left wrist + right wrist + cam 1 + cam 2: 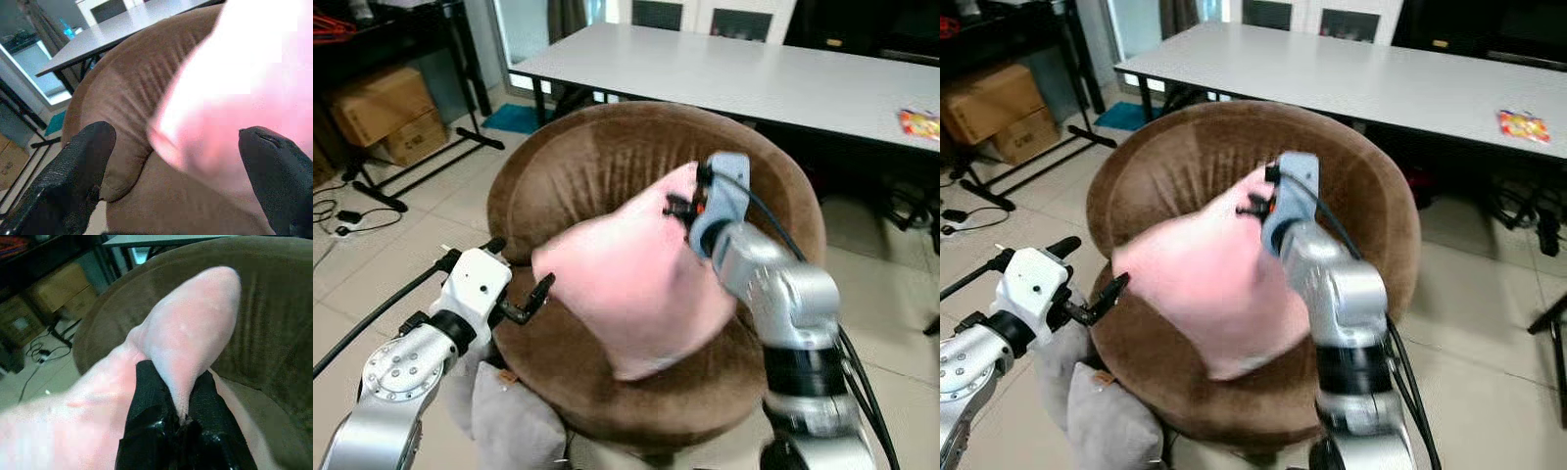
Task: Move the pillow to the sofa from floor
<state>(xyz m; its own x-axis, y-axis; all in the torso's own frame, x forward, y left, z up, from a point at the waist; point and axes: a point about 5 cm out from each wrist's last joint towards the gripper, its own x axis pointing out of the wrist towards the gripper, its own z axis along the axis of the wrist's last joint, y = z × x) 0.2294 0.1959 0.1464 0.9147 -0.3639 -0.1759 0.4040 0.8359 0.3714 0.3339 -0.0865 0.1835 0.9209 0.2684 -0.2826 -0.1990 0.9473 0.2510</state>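
Pillow [631, 294] pinched at top corner by right gripper [182, 418], hanging over sofa [597, 147] seat. Left gripper [176, 161] wide open, empty, beside pillow edge. Placing step; next likely lower, release.

Head stereo pair looks down-forward over the brown sofa [607, 157]; both wrist cams sit close along their fingers, sharing the pink pillow [195, 328].

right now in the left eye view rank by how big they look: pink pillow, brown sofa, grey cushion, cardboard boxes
1. sofa, clearly the largest.
2. pillow, held over the seat by the right tool.
3 and 4. Unsure: the cushion is near the camera and cut by the frame edge; the boxes stand far back. They look about alike.
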